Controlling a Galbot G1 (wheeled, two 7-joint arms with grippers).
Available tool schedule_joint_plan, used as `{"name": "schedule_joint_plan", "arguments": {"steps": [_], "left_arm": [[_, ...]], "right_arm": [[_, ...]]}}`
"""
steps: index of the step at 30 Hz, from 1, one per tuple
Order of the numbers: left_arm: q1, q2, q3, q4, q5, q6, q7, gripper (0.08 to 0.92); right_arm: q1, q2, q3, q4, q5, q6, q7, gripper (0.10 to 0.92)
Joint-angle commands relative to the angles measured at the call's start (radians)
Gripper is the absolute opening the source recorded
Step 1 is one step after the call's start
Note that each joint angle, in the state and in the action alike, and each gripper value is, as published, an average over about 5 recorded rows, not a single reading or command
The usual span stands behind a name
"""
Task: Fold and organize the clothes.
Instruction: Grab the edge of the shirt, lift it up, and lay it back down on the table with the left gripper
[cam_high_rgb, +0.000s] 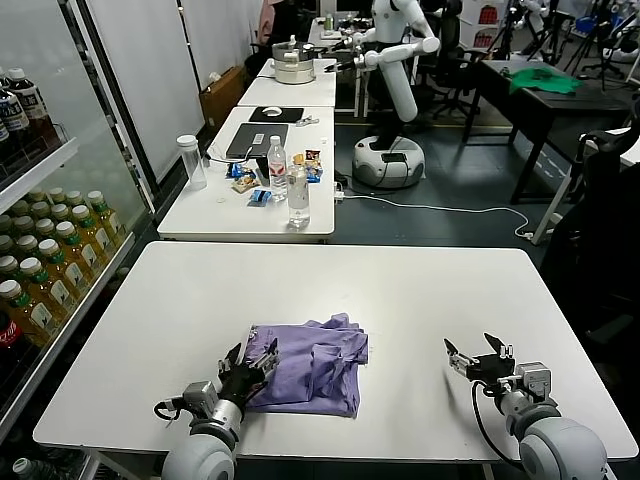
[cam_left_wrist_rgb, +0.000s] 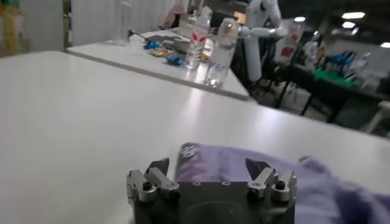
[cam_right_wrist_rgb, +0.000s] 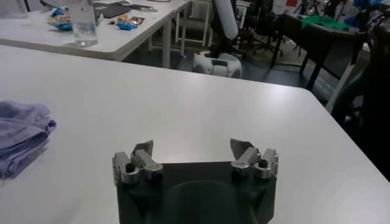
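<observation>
Lavender T-shirt (cam_high_rgb: 312, 364) bunched on table (cam_high_rgb: 180, 300), left end effector (cam_high_rgb: 250, 366) released, seemingly touching it, right end effector (cam_high_rgb: 478, 357) released, apart.

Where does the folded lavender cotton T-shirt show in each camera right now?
Head view: lavender cotton T-shirt on the white table's near half, beside the open left gripper.
Left wrist view: just beyond the gripper.
Right wrist view: at the picture's edge.
Shared landmark: clear water bottle.

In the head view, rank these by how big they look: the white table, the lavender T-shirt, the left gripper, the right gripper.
1. White table, by far.
2. Lavender T-shirt.
3. Left gripper and right gripper: both open, and they look about alike, so they are not ranked against each other.
</observation>
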Motion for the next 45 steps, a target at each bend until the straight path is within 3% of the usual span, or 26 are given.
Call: {"name": "schedule_joint_plan", "arguments": {"steps": [1,8,24,29,32,37,45], "left_arm": [[0.026,0.003,-0.005,0.070,0.180,-0.007,-0.020,0.823],[0.048,-0.006,0.022,0.016,0.092,-0.021,0.010,0.757],[0.035,-0.028,-0.074,0.016,-0.321,-0.061,0.018,0.307],[0.042,-0.039,-0.158,-0.016,-0.527,-0.083,0.031,0.162],[0.044,-0.035,-0.235,-0.042,-0.639,-0.083,0.033,0.122],[0.052,0.035,-0.413,-0.113,-0.797,-0.048,0.030,0.121],[0.034,0.281,-0.778,-0.154,-1.080,0.033,0.002,0.121]], "right_arm": [[-0.008,-0.001,0.007,0.007,0.000,0.000,0.000,0.823],[-0.012,-0.001,0.012,0.017,0.002,-0.001,0.001,0.823],[-0.034,0.008,0.024,0.040,0.001,-0.003,0.006,0.823],[-0.041,0.013,0.028,0.046,0.000,-0.003,0.006,0.823],[-0.041,0.017,0.029,0.046,0.000,-0.003,0.006,0.823],[-0.035,0.021,0.023,0.045,0.000,-0.003,0.007,0.823],[-0.016,0.033,0.009,0.044,0.000,-0.001,0.005,0.823]]}}
